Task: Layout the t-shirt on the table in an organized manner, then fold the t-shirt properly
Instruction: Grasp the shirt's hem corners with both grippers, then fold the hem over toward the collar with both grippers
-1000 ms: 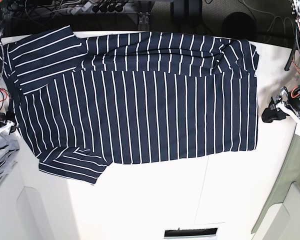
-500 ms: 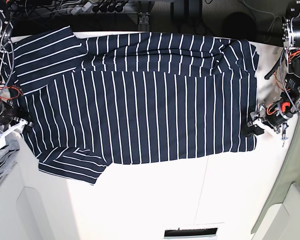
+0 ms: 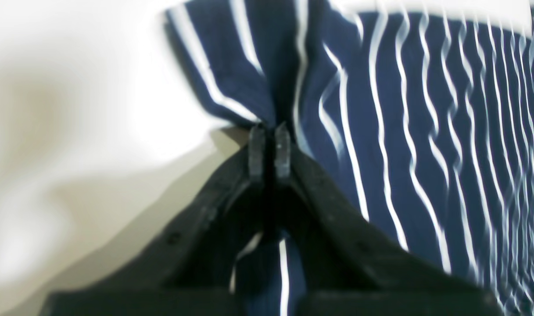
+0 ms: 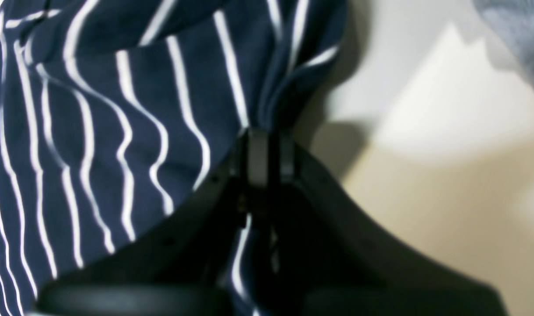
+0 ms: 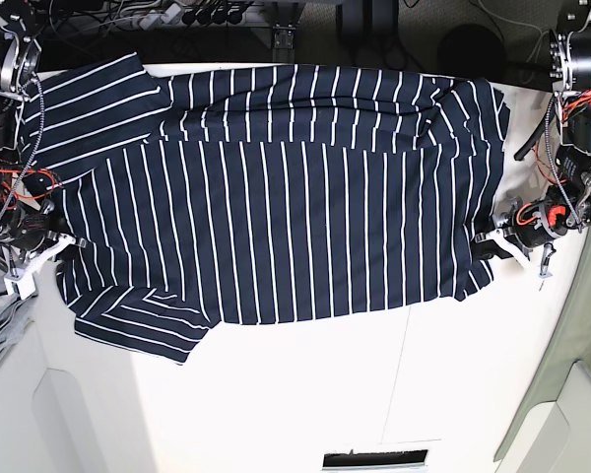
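Wrist views alone show each tool (image 3: pixel 269 151) pinching t-shirt (image 5: pixel 276 217) fabric.

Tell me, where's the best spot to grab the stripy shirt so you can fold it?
Probably the two side edges. The t-shirt lies flat on the table, so thin edges are easiest to pinch from outside. The left gripper and right gripper are shut on them, fabric bunched between the fingers.

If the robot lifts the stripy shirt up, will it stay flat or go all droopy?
Probably droopy: the t-shirt already bunches and ripples where the left gripper pinches it. Likely light, since thin pinches from both sides, right gripper too, gather it.
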Available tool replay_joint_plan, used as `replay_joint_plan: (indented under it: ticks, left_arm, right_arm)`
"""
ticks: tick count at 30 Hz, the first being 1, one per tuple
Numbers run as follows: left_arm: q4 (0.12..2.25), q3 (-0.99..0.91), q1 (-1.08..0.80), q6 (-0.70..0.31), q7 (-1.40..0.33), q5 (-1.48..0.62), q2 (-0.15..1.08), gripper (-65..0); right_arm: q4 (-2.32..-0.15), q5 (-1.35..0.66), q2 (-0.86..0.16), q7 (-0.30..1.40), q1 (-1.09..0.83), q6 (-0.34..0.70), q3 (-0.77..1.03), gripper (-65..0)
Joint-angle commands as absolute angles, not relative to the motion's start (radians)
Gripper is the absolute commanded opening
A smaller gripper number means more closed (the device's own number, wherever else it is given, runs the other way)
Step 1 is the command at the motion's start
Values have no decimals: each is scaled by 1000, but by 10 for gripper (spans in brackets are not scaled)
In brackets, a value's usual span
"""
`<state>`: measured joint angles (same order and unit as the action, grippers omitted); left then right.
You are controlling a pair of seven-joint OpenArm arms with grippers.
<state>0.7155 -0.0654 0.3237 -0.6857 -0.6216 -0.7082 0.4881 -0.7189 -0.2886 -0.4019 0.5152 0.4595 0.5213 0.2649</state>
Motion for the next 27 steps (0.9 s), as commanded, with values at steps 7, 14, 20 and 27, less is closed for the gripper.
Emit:
replay_joint_plan:
  ticks: [7,14,20,27]
  left_arm:
    - [1028,-68,252,-698,-891,-990,598,-650]
    - [1264,-70,64,-698,-899,-1045,685,-650]
    - [1314,-73,-43,-698,-896,-1055,698,-650]
    - [1315,-73,-52,-698,-865,-1056,695,-650]
  right_arm:
    - [-889,-406,-488,611,418,533,267,-650]
    - [-1061,-492,-581,611,236,550,276,-650]
    - [-1146,-521,-599,611,98,550,366,-650]
    - [-1141,-524,-593,597,53,545,381,-284]
